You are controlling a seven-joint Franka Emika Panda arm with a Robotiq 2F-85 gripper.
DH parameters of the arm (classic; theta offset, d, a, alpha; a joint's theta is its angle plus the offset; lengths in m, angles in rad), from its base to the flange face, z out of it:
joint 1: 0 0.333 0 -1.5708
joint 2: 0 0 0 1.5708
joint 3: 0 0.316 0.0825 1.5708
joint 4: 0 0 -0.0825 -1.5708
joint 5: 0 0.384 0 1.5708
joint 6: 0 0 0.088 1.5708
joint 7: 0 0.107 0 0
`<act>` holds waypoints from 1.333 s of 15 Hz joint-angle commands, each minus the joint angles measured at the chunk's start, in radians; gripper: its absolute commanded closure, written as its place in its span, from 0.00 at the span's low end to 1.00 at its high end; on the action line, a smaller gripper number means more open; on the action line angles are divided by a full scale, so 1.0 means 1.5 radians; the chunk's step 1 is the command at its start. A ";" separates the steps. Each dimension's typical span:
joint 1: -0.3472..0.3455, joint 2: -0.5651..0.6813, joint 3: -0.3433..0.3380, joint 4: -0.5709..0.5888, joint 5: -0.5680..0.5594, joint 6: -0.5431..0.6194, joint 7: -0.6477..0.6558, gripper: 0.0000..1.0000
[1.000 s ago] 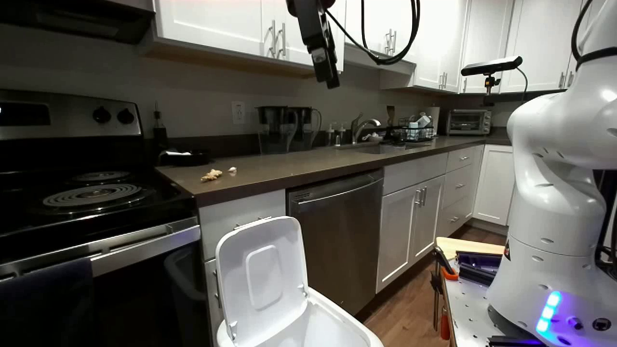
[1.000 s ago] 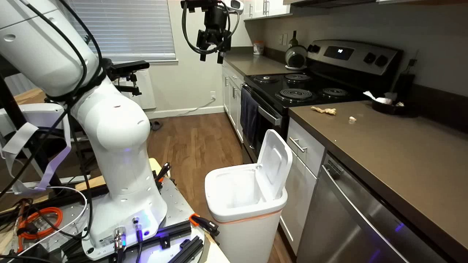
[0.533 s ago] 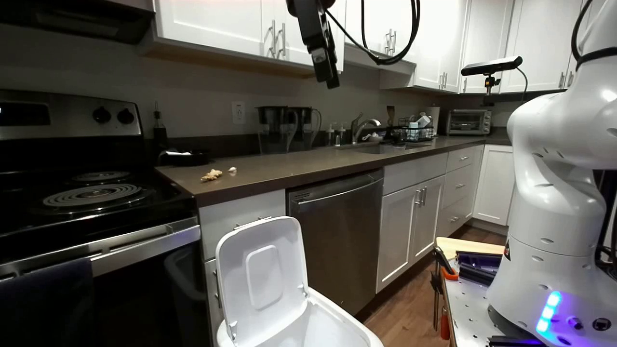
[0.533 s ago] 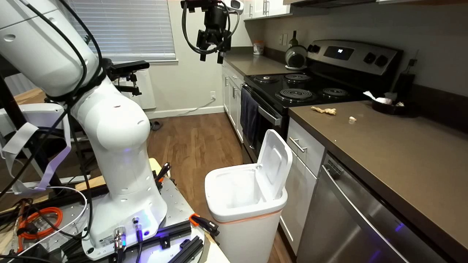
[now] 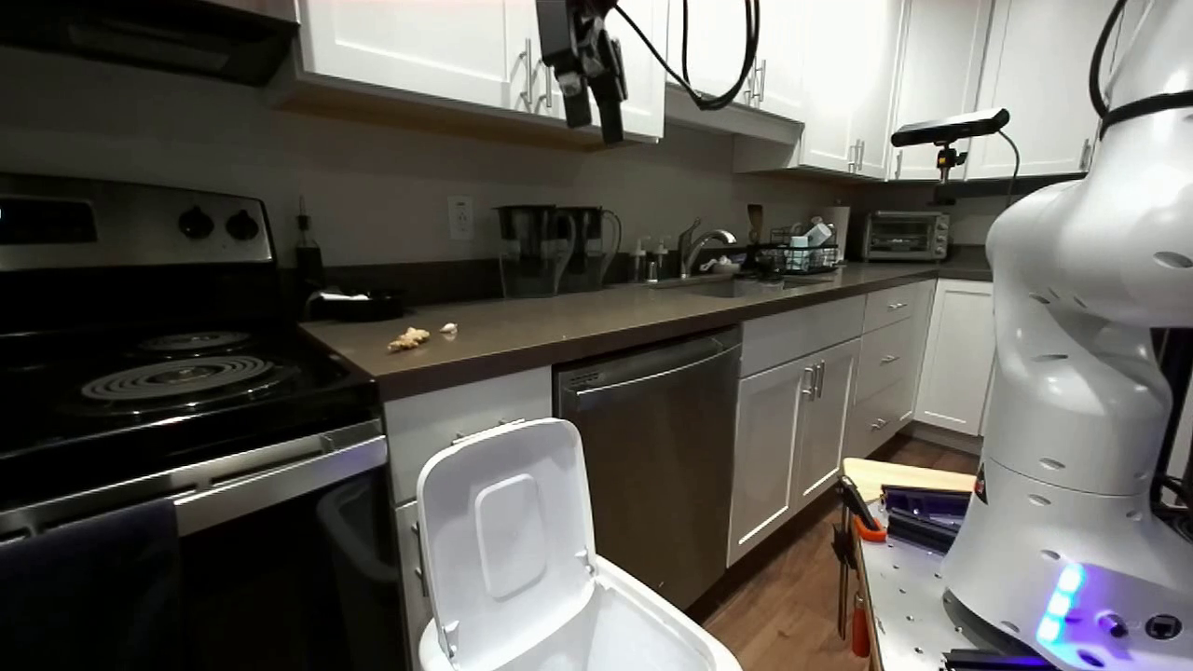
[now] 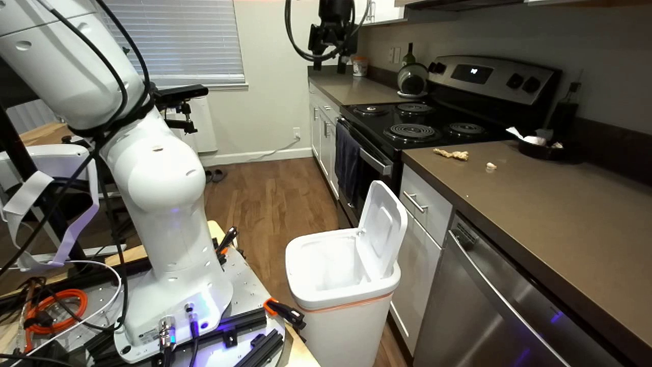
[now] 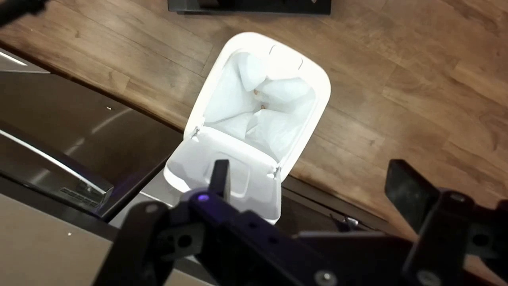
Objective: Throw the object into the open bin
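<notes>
Aloft, the claw [image 7: 311,176] of the arm [image 6: 168,204] hangs pointing downward, well above the bin [image 6: 341,331]; its fingers [image 7: 408,194] stand wide apart, and through the gap I make out lid [image 6: 383,229], rim [image 7: 323,91] and wooden floor [image 7: 397,107]. Bin: white, round-cornered, upright on the floor, with a thin orange band [image 6: 351,304] below the rim; the lid is raised and tilted back toward the drawer [image 6: 430,205]. In the wrist view the bin's mouth shows a creased, pale lining [image 7: 285,123] and, deep within, two tiny tan bits [image 7: 262,107]. Upon the bench [image 6: 540,214], at the end next to the stove [image 6: 448,114], lie a knobbly tan lump [image 6: 455,154] and, just beside it, a smaller whitish piece [image 6: 491,166], both seen in both exterior views. Whether the object is one of the bits in the bin or the lump on the bench, I cannot tell. Behind these sits a dark dish [image 6: 542,152] holding pale items [image 6: 535,140]. Under the bench, the steel dishwasher [image 6: 463,316] stands beside the drawer; a dark towel [image 6: 347,160] hangs on the stove's front. Farther along the bench, in an exterior view, stand jugs [image 5: 529,247], the tap [image 5: 687,259] and a toaster oven [image 5: 906,235]. The arm rises from a metal plate [image 6: 244,290] near the bin, and a coil of orange cord [image 6: 81,302] lies close by.
</notes>
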 commanded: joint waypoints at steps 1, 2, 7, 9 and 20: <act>-0.023 0.111 -0.027 0.146 -0.007 -0.010 -0.020 0.00; -0.027 0.142 -0.035 0.182 -0.005 -0.005 -0.023 0.00; -0.025 0.275 -0.043 0.310 -0.006 0.097 0.010 0.00; -0.020 0.319 -0.044 0.339 -0.010 0.158 0.027 0.00; -0.013 0.422 -0.049 0.372 -0.005 0.291 0.064 0.00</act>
